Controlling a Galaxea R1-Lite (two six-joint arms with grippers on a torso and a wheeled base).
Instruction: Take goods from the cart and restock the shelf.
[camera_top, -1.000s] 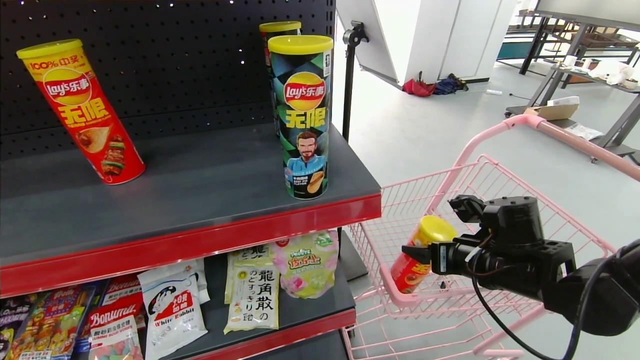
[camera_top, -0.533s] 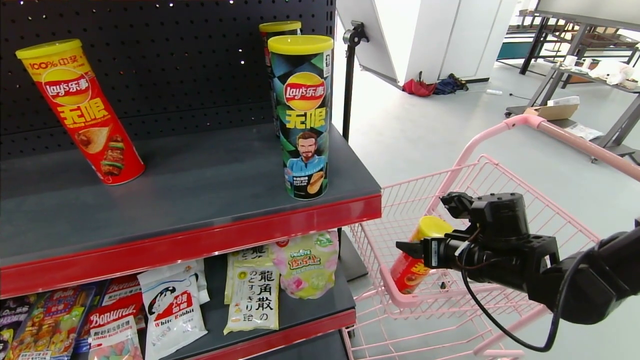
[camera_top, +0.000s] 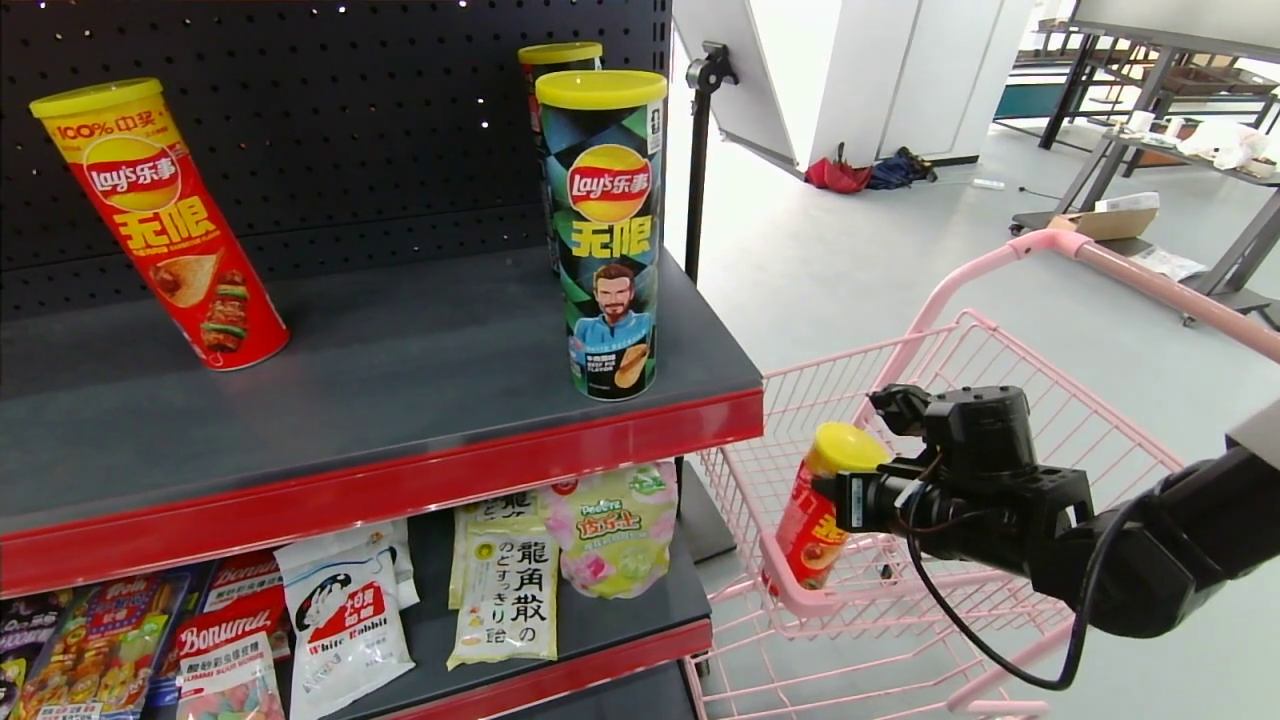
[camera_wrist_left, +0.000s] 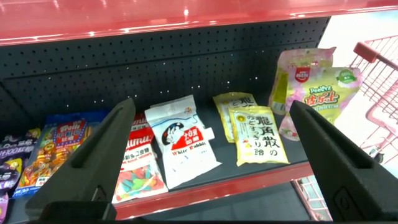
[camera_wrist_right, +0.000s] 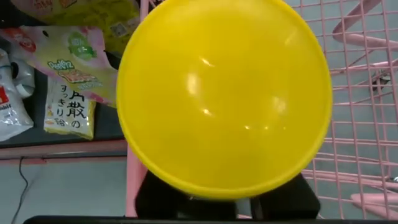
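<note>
The shelf (camera_top: 400, 400) takes up most of the space before me, and the pink cart (camera_top: 1000, 330) stands just off its right end. Over the last second the right arm has shifted only slightly toward the shelf. The right gripper (camera_top: 835, 500) is clamped on the can (camera_top: 812, 520) just under its yellow lid (camera_wrist_right: 224, 93). The can leaned back a second ago; now it stands nearly upright at the cart's corner nearest the shelf. Its foot is still down by the pink rim, and I cannot tell whether it has cleared the basket. To my eye the pick has taken, so what is left is the lift and the carry across to the top board.

That board sits well above the can, and its red front edge (camera_top: 400, 480) juts out between the two, so the can will have to rise a good way before it goes in. A black pole (camera_top: 697, 160) stands between the shelf's right end and the cart, close to the likely path. The green can (camera_top: 610, 235) stands at the top board's front right corner with another can (camera_top: 558, 55) behind it, which crowds the nearest spot. The middle of that board is bare, and a red can (camera_top: 160, 220) stands toward its left rear. Snack bags (camera_top: 500, 580) lie along the lower board. The left gripper (camera_wrist_left: 211, 104) hangs in front of them, its fingers spread wide and holding nothing.
</note>
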